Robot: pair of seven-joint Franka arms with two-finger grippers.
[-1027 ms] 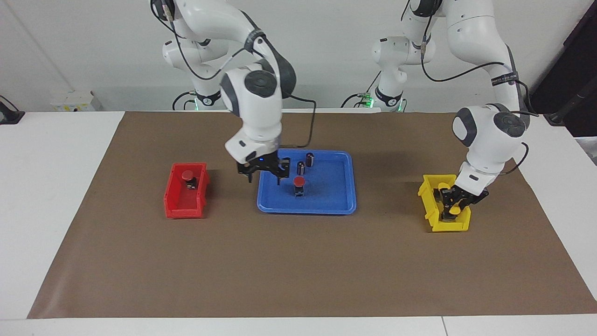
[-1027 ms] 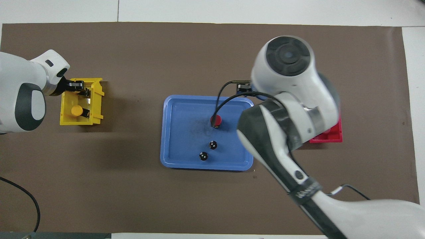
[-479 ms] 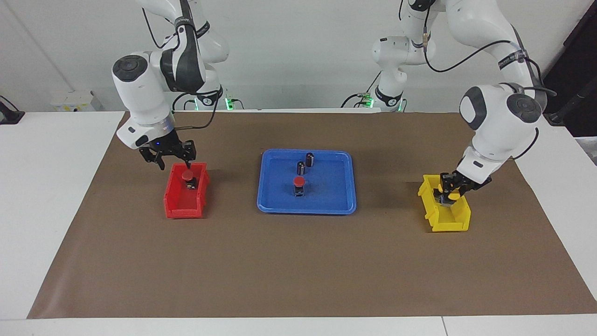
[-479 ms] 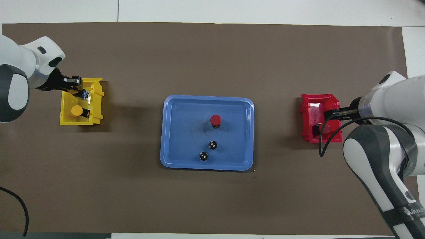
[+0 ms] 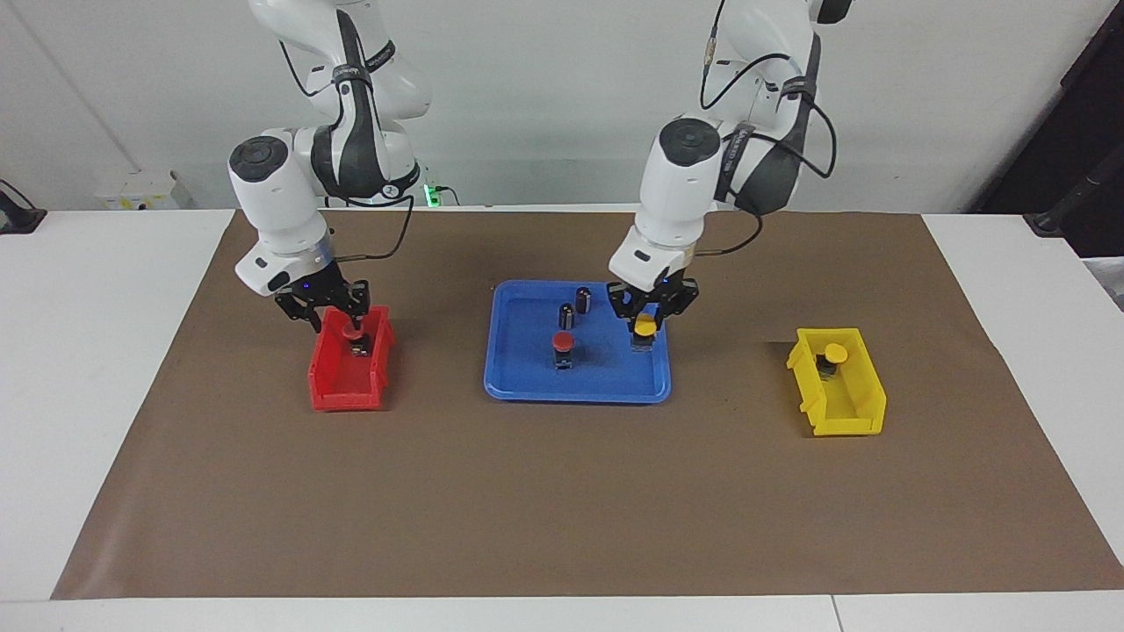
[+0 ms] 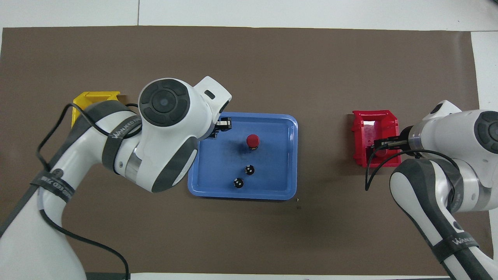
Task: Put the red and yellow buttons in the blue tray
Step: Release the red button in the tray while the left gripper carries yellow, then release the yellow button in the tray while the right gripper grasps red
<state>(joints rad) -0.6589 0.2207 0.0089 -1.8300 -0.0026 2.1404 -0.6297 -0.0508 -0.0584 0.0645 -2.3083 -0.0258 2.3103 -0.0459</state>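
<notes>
Buttons sit in three places: one red button (image 5: 563,344) stands in the blue tray (image 5: 527,369), where the left gripper (image 5: 647,313) clamps a yellow button (image 5: 645,328). Another yellow button (image 5: 833,355) remains in the yellow bin (image 5: 845,412). The right gripper (image 5: 338,318), its fingers spread, is down over the red button (image 5: 353,334) in the red bin (image 5: 347,386).

I am reading "WANLEED" lettering, partly cut off, on the dark band of the left arm (image 6: 116,134), I am making out similar partial lettering on the right arm's band (image 6: 461,243), nothing else legible.
</notes>
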